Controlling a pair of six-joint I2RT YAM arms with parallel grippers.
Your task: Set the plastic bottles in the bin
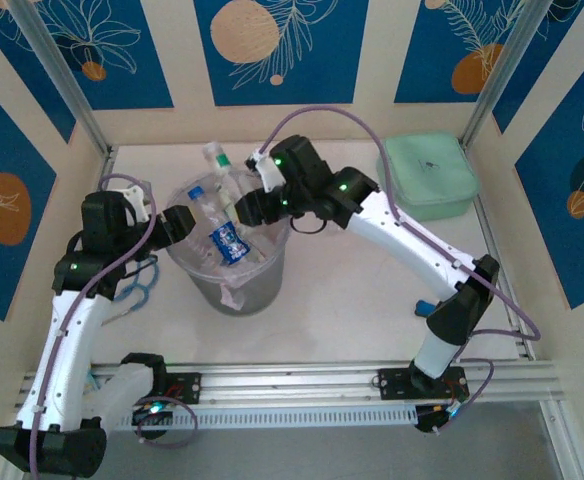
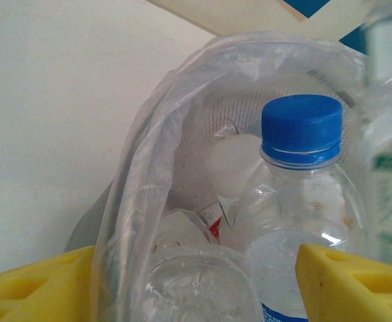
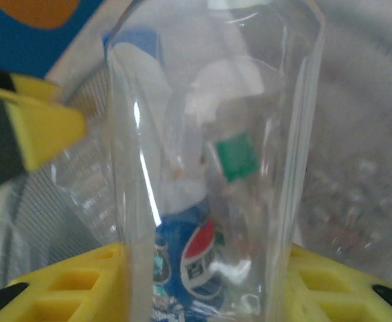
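The right gripper (image 3: 206,258) pinches a clear bottle (image 3: 209,134) across its thin, glossy, round wall. The bin (image 1: 262,282) lies just beyond and below those jaws, so this looks like the drop step, and the next move calls for parting the jaws once the bottle hangs wholly inside the rim. The left gripper (image 2: 196,255) stands wide with nothing visibly pinched, its fingers either side of the crinkly, filmy bag (image 2: 149,147) at the rim. A smooth blue-capped bottle (image 2: 302,201) stands upright just past its right-hand finger, already in the mesh-like grey bin.
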